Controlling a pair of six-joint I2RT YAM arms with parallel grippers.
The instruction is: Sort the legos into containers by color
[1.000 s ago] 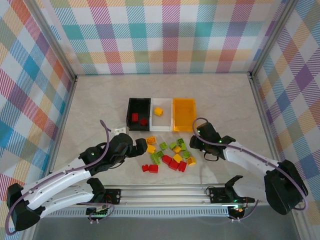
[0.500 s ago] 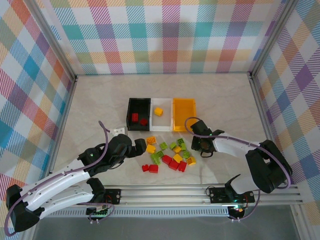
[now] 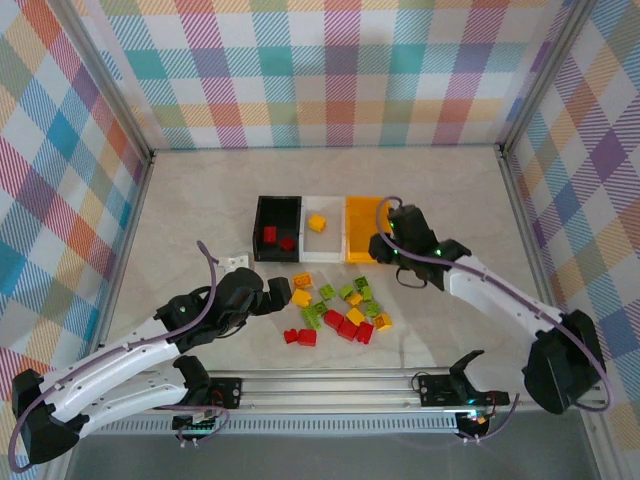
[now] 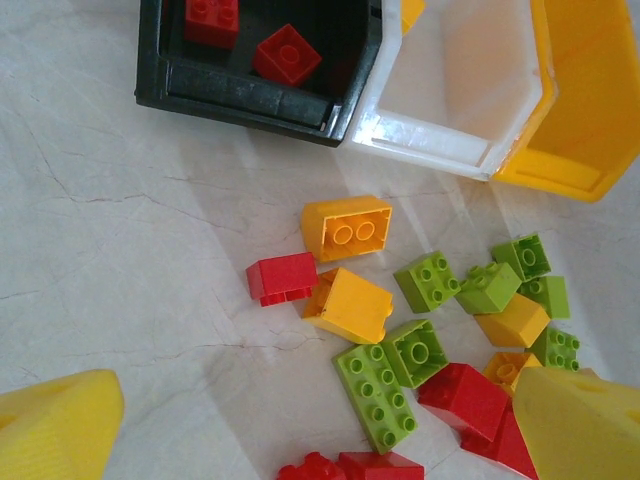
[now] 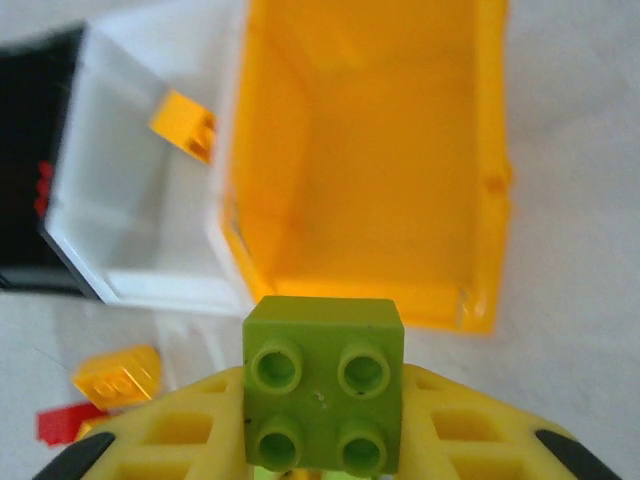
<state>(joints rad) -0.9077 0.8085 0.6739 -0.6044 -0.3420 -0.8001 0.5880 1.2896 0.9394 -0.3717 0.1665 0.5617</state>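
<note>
Swung up from the right edge of the loose pile (image 3: 340,308) to the near end of the orange-yellow bin (image 3: 367,215) within the last second, and pinched shut on the way: so much for the right gripper (image 3: 388,242). Now clamped on a single lime green brick (image 5: 323,382), gripped by two opposite sides between the yellow pads (image 5: 190,430). No such shift for the left gripper (image 3: 283,293): parked as before at the pile's left edge, fingers spread wide, holding nothing.

Mid-carry, by the look of it: picked, lifted, not yet dropped. Hanging just short of the bin's near wall in the right wrist view, not yet over the bare floor inside. Probably bound for this bin, given red bricks (image 3: 269,234) in the black bin (image 3: 258,225) and one yellow brick (image 3: 317,223) in the white bin (image 3: 325,246). Next: forward a little past the near wall, clear of the rim shared with the white bin, then fingers apart above the floor.

Square, chunky, glossy; four round studs in a two-by-two block facing up; seated level in the grip. Plenty of red, yellow-orange and green bricks left on the table (image 3: 200,220).
</note>
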